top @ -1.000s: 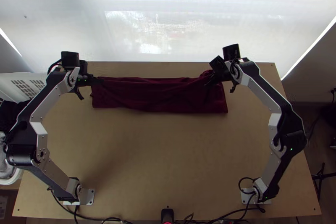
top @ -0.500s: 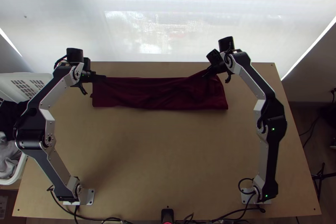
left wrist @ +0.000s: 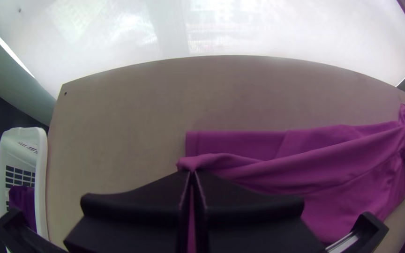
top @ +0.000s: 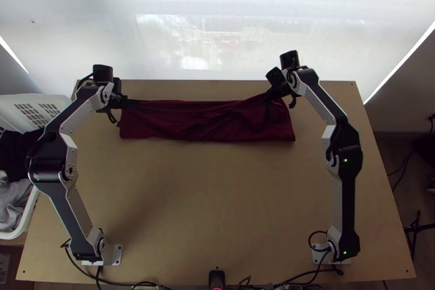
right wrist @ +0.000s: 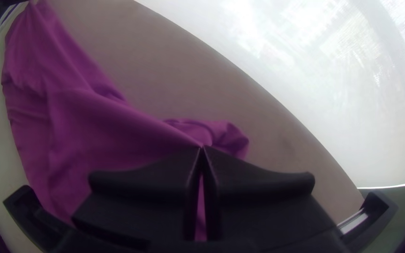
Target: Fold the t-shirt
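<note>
In the top view the dark red t-shirt point(top: 201, 121) lies as a long folded strip near the table's far edge. My left gripper point(top: 133, 103) is at its far left corner, my right gripper point(top: 266, 98) at its far edge toward the right end. The left wrist view has my left gripper point(left wrist: 191, 172) shut on a pinched corner of the t-shirt point(left wrist: 324, 168), which looks magenta there. My right gripper point(right wrist: 202, 149) in the right wrist view is shut on another pinch of the t-shirt point(right wrist: 94, 126), with a small bunch of cloth just beyond the fingertips.
A white basket point(top: 32, 106) with dark and grey cloth stands at the table's left side. Bare wooden table point(top: 212, 197) lies between the arms and the cloth. A small black device point(top: 216, 278) and cables are at the near edge.
The left gripper has shifted right and the right gripper slightly left, both with cloth. The t-shirt's near edge has flattened a little, while its far right part is drawn into a peak.
</note>
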Robot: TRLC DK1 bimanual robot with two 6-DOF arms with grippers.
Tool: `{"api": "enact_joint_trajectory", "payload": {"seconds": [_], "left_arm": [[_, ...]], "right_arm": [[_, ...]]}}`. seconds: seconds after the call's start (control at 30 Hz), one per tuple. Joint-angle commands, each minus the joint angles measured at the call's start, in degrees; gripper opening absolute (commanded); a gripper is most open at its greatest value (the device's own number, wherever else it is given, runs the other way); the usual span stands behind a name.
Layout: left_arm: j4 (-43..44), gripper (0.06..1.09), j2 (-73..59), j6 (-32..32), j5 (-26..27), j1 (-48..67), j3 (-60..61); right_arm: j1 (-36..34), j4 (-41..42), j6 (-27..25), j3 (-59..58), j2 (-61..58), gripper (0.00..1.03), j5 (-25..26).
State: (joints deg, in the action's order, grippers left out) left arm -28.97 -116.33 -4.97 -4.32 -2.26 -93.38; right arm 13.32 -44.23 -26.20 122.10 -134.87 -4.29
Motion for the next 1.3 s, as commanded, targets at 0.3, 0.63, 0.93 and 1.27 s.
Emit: {"api": "enact_joint_trajectory", "payload": {"seconds": [0.3,0.63,0.93,1.27], "left_arm": [[0.76,0.30,-3.29,0.84,-0.08,0.06,-0.83],[-8.56,0.80,4.10,5.32,0.54,-0.02,2.15],[-10.05,0.81,6.73,6.55,0.98,-0.46,7.69],[-9.00,0.81,2.69,8.05,0.98,-0.55,5.76]], "right_arm": [[-0.67,-0.68,1.15,1.29,-2.94,0.25,0.08],[0.83,-2.88,4.13,-4.42,8.22,0.99,-1.24],[8.91,-0.42,6.16,-17.69,19.38,0.99,-2.56],[11.73,6.08,5.28,-30.08,19.20,0.99,-2.47]]}}
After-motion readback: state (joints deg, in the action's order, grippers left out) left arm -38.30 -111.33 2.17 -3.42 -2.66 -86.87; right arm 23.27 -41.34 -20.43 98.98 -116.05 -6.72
